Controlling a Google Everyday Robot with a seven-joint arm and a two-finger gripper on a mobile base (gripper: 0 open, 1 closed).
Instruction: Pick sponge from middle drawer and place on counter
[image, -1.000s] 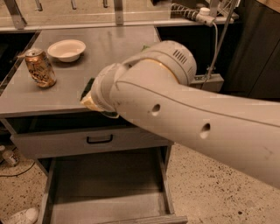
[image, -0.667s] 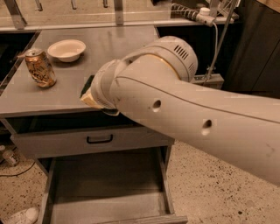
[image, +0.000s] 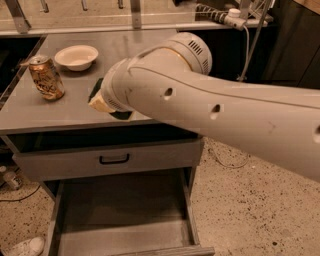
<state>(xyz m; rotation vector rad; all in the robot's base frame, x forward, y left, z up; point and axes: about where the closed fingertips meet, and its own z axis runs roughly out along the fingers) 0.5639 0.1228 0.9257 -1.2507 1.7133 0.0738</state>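
The sponge (image: 96, 100), dark green on a yellow body, shows at the end of my arm, over the front part of the counter (image: 45, 112). My gripper (image: 119, 115) is at the wrist end of the arm, right by the sponge and mostly hidden behind the white arm. Whether the sponge rests on the counter or is held above it I cannot tell. The middle drawer (image: 120, 210) stands pulled out below, its grey floor bare.
A drink can (image: 46, 76) stands at the counter's left and a white bowl (image: 76, 56) behind it. A drawer front with a black handle (image: 114, 159) sits under the counter. A speckled floor lies to the right and a shoe (image: 22, 246) at the lower left.
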